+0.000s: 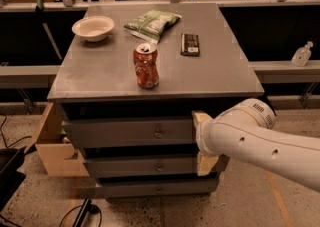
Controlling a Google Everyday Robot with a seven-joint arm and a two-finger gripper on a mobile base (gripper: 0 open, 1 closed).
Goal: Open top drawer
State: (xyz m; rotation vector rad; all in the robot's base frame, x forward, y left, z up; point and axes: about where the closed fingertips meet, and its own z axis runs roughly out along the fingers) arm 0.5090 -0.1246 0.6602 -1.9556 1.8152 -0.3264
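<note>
Ideally, the tan two-finger tool (199,142), jaws spread apart at the right end of the flat grey top drawer (115,132) beneath the grey metal table (215,71), should shift left, close squarely on the small round knob (158,133), then pull straight nearward.

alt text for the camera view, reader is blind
The robot's gripper is at the right end of the grey top drawer front, right of its knob. On the cabinet top: red soda can, white bowl, green snack bag.
</note>
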